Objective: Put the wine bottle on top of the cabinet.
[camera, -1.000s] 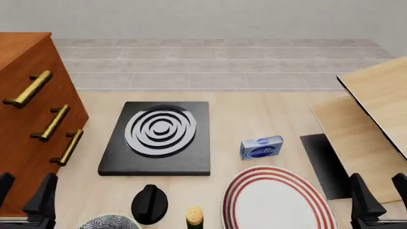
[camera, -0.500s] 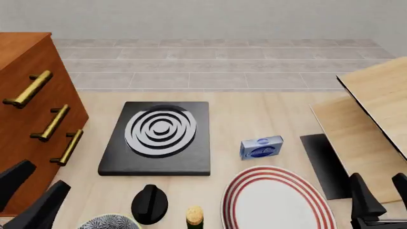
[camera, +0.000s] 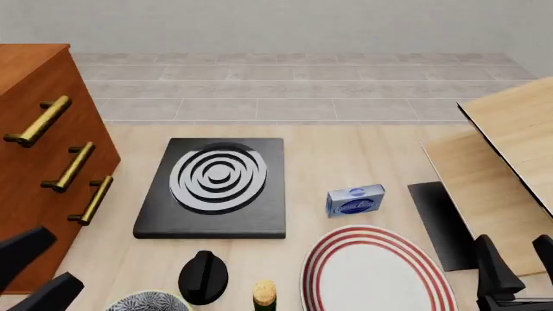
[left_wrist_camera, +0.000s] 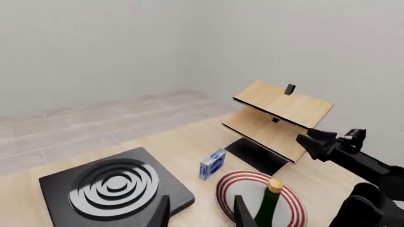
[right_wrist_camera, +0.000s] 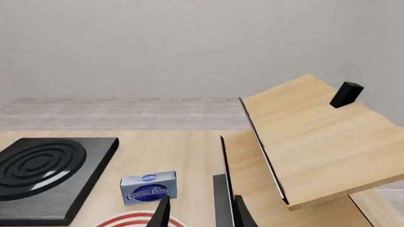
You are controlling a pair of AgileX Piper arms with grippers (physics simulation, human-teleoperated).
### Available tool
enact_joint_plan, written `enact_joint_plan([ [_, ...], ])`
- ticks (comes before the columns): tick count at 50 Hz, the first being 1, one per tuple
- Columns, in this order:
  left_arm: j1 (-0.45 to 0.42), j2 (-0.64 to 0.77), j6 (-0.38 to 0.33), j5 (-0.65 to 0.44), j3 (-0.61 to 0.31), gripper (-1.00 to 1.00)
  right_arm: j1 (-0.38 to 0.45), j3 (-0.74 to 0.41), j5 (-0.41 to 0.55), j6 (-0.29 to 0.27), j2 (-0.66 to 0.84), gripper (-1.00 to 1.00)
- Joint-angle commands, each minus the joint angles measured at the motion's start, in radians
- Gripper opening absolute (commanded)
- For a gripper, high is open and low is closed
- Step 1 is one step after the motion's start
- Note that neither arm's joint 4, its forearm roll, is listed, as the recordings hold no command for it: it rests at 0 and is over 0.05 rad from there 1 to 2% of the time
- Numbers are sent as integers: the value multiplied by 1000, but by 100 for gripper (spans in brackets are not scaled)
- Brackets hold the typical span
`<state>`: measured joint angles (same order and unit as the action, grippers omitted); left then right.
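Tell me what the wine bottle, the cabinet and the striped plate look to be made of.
The wine bottle: dark green glass by its sheen, topped with a tan cork-like stopper. The cabinet: reddish-brown wood with visible grain and shiny brass-looking bar handles. The striped plate: smooth white with red rings, likely glazed ceramic, though the render leaves that open.

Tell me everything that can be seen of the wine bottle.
The wine bottle stands upright at the near edge of the table, beside the red-striped plate. It looks like dark green glass, with a slim neck and a tan cork-coloured top. Its lower body is cut off in both views. No pincer touches it.
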<state>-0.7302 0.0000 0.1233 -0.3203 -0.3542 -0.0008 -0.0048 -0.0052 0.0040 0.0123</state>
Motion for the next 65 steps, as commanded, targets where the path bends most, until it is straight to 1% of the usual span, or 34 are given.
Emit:
enact_joint_plan([
  [1,-92,0,34,-15,-6,100,0,0,0,-1,0,100],
  [12,-162,0,41,9,26,100,0,1,-6,0,6,100],
  [21,-224,0,55,45,75,100,0,0,-6,0,6,100],
  [27,-260,2,51,61,98,100,0,1,-6,0,6,100],
  [38,-297,17,44,90,136,100,0,0,-5,0,5,100],
  [42,-298,25,40,99,146,100,0,-1,-2,0,3,100],
  [48,-313,95,29,183,190,100,0,1,-7,0,6,100],
  [51,-326,155,24,252,215,100,0,2,-15,0,13,100],
  [55,-333,189,19,292,224,100,0,2,-19,0,17,100],
  [58,-352,253,12,357,232,100,0,1,-10,0,10,100],
  [63,-370,328,6,435,241,100,0,1,-12,0,12,100],
  [64,-371,329,6,436,241,100,0,1,-12,0,12,100],
  [65,-376,362,5,474,252,100,0,2,-19,0,17,100],
])
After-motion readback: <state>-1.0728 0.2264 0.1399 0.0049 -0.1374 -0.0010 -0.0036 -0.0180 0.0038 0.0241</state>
